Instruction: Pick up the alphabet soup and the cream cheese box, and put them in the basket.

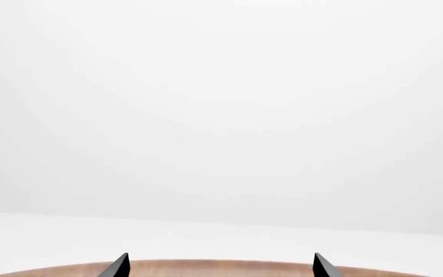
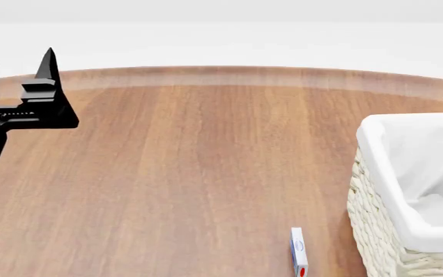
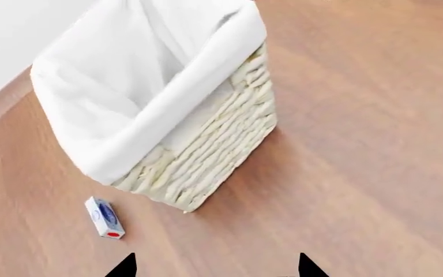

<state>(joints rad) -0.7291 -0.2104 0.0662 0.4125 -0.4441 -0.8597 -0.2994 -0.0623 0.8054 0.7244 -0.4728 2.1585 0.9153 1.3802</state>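
Observation:
The cream cheese box (image 2: 299, 259), a thin white carton with a blue oval and a red patch, stands on its edge on the wooden table just left of the basket (image 2: 375, 202). It also shows in the right wrist view (image 3: 104, 217), beside the basket (image 3: 206, 144). The basket's white liner is folded over its rim, and no task object shows inside. The alphabet soup is out of view. My left gripper (image 2: 46, 81) is raised at the far left over the table, open and empty (image 1: 217, 268). My right gripper (image 3: 215, 268) is open and empty, above the table near the basket.
The round wooden table (image 2: 206, 144) has its far edge at the back, with a white floor and wall beyond. In the left wrist view only the table's far rim (image 1: 52, 271) shows.

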